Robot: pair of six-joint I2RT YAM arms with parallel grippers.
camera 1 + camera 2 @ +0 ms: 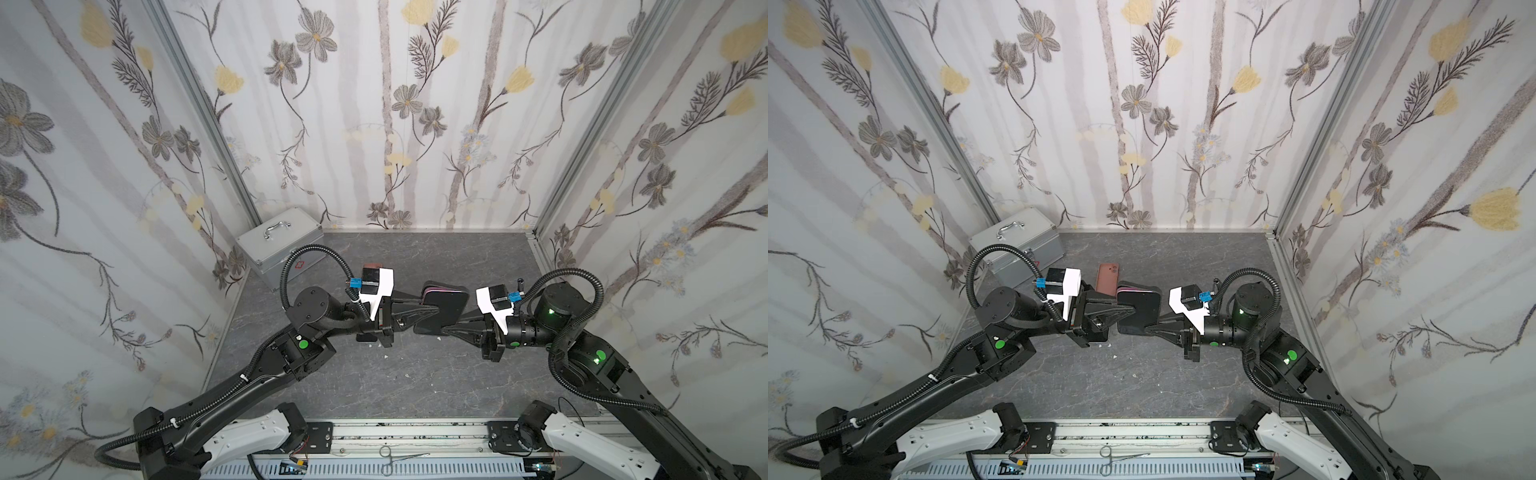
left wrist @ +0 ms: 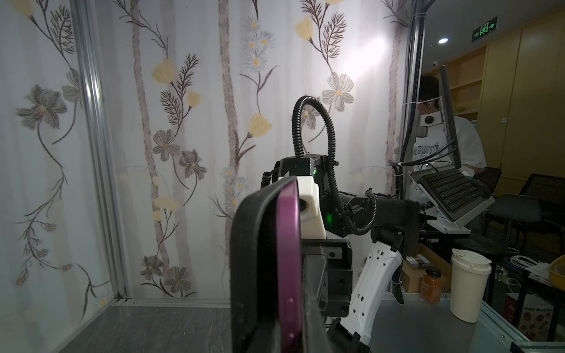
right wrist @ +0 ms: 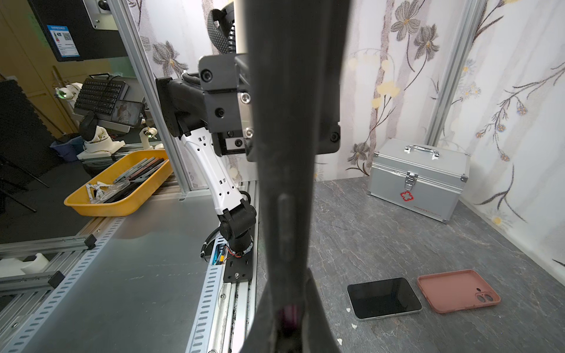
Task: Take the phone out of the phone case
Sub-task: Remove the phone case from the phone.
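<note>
My left gripper [image 1: 429, 310] has its fingers pinched right down on one long side of the black phone case [image 2: 247, 244], where the case's lip already stands off the purple phone [image 2: 287, 244]. I cannot tell whether I have the lip alone or phone and lip together. My right gripper [image 1: 451, 330] is closed just as narrowly on the opposite side. In its wrist view a sliver of purple shows between the tips, so there I seem to have both layers.

Phone and case hang between my two grippers, on edge and clear of the grey table [image 1: 415, 374]. The phone is only partly out, with most of it seated in the case.

The risk I see is the release. If the case lets go suddenly while one gripper holds only rubber, nothing holds the phone and it drops to the table. Its smooth edge could also slide out of so narrow a pinch if I twist. If both grippers have both layers, pulling apart only bends the phone.

On the table beyond my left gripper lie a bare phone [image 3: 383, 298], screen up, and an empty pink case [image 3: 458, 290], with a silver first-aid box [image 3: 419, 177] in the corner. A phone dropped that way could strike them.
</note>
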